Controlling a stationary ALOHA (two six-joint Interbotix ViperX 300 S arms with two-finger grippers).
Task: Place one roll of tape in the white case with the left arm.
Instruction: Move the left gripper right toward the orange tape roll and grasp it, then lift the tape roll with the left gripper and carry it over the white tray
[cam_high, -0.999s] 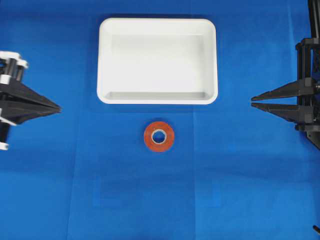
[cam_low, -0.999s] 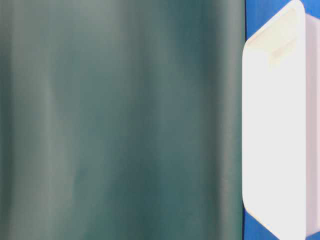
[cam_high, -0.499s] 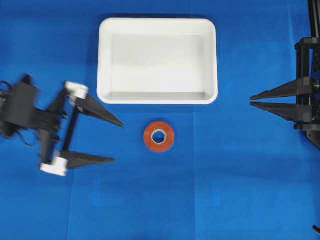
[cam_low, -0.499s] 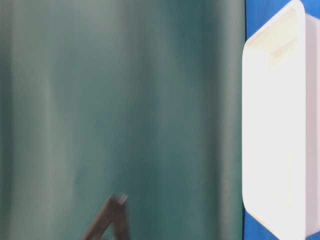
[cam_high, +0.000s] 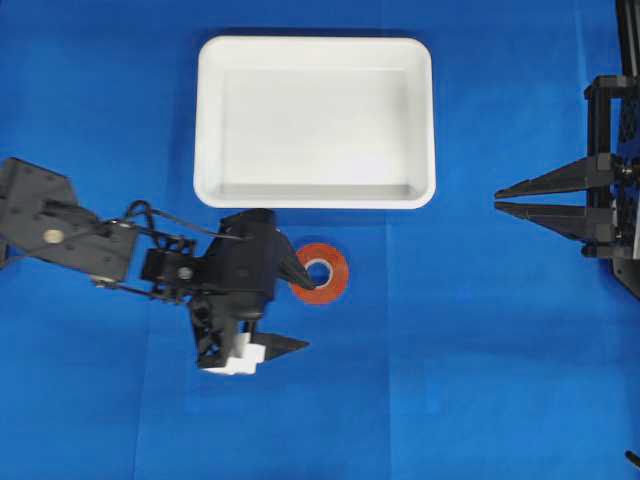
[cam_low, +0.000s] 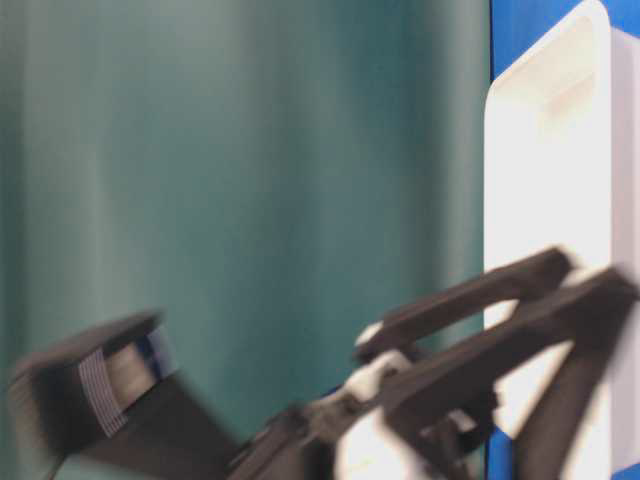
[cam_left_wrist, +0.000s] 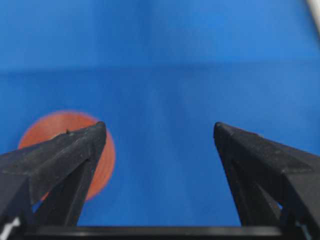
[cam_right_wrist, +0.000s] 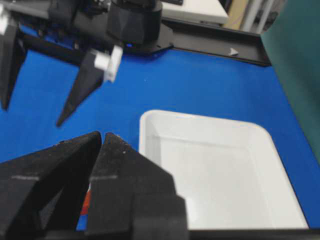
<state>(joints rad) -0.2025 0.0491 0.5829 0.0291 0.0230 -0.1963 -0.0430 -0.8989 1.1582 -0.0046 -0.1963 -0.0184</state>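
Nearest, the left gripper spreads its jaws wide, one finger over the roll of tape's edge, gripping nothing. Beyond, the white case sits on the blue cloth. Far right, the right gripper rests pinched together.

An orange-red roll of tape (pale core) lies on the plain blue table; the case is white, the left tool black with white pads.

Overhead looks straight down; wrist views sit close behind jaws; all but the left wrist view share white case.
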